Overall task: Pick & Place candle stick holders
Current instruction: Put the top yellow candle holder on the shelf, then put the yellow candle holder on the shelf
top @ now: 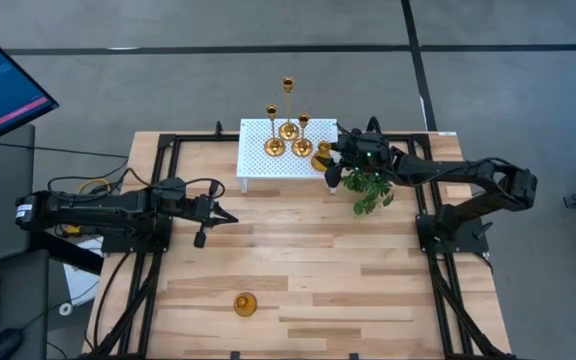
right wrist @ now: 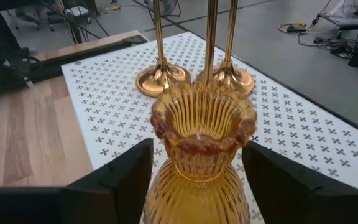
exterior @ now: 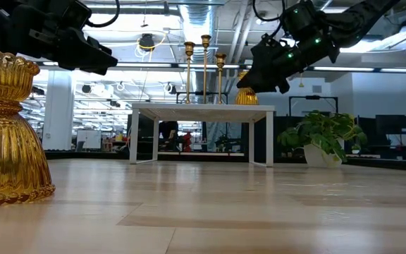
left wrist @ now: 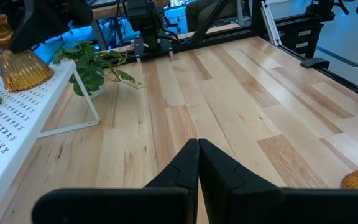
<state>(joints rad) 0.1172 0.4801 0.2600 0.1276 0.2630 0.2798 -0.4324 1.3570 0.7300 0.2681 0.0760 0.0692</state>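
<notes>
Three tall thin-stemmed gold candle stick holders (top: 288,128) stand on their round bases on the white perforated stand (top: 258,165) at the table's far side. A short ribbed bulbous gold holder (right wrist: 201,143) stands at the stand's right end, between the fingers of my right gripper (top: 330,157). Another short bulbous holder (top: 244,303) stands on the table near the front edge, and shows large in the low view (exterior: 5,134). My left gripper (top: 220,213) is shut and empty, hovering left of the table's middle. My right gripper has the short holder between its two fingers, one on each side of the bulbous body (right wrist: 157,186) below the flared rim. The fingers come slanting down from the table's right. The holder stands upright with its base on the stand (exterior: 245,101).
A green leafy plant (top: 371,190) in a white pot stands on the table just right of the stand, under my right arm. Black frame rails run along the table's left and right sides. Open wood lies between the stand and the front holder.
</notes>
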